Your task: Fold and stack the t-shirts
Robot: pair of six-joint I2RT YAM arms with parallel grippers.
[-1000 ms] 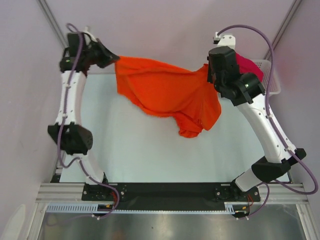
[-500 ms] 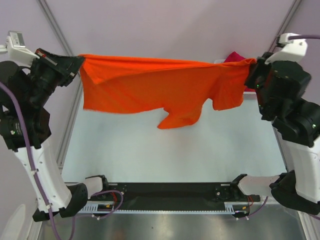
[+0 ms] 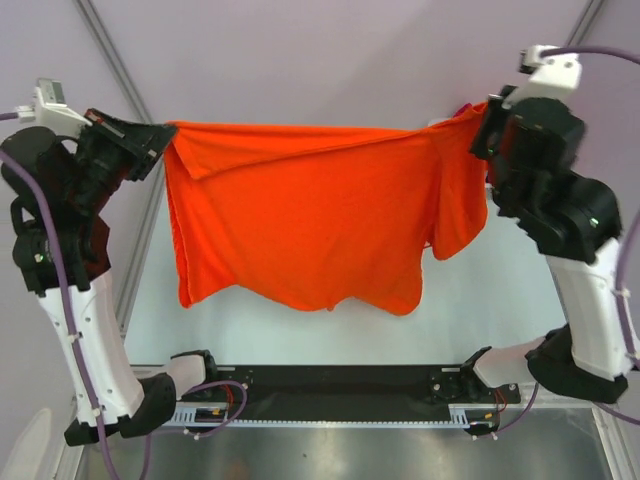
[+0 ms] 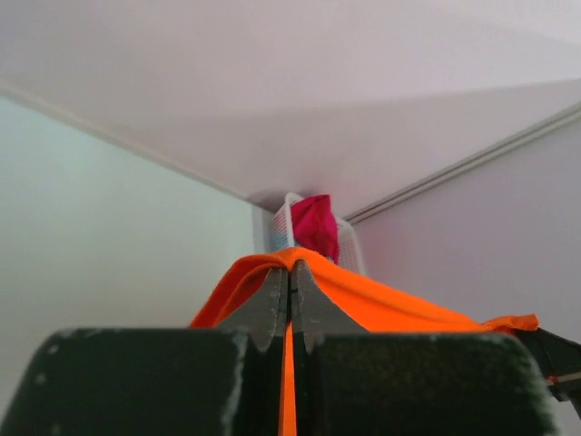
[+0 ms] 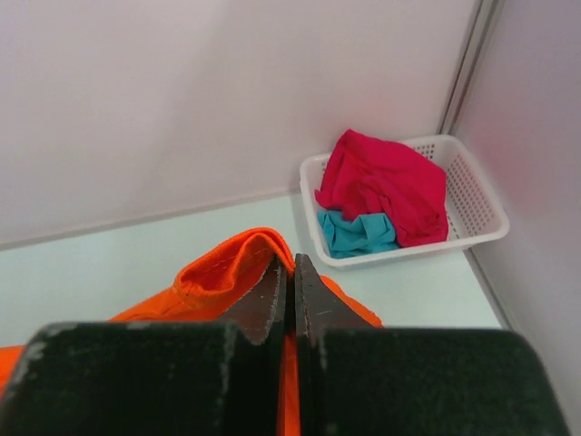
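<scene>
- Top view: the orange shirt (image 3: 310,225) hangs like a curtain above the table (image 3: 300,330). Its top edge is stretched between the left gripper (image 3: 160,140) and the right gripper (image 3: 482,128), each pinching one upper corner.
  - The top edge runs nearly level, a crease slants across the upper part, and the lower edge is uneven. A flap (a sleeve, I judge) dangles below the right gripper. Whether the hem touches the table I cannot tell.
  - The step in hand looks like spreading the shirt to lay it flat. To do it well, lower both corners together at equal height with the top edge taut. Let the hem land first, then draw the cloth out so it unrolls without bunching.
- Left wrist view: the jaws are pressed flat together with orange cloth nipped between them and draping off both sides. The bite sits near the tips, so a jerk could pull it free; a smooth descent suits it better.
- Right wrist view: these jaws are also closed on the orange cloth, on a rolled edge of it.
  - Beyond them, in the far right corner, stands the basket (image 5: 472,195) with the pink shirt (image 5: 386,182) on top of the teal shirt (image 5: 359,232). The orange one should be laid well clear of it.
</scene>
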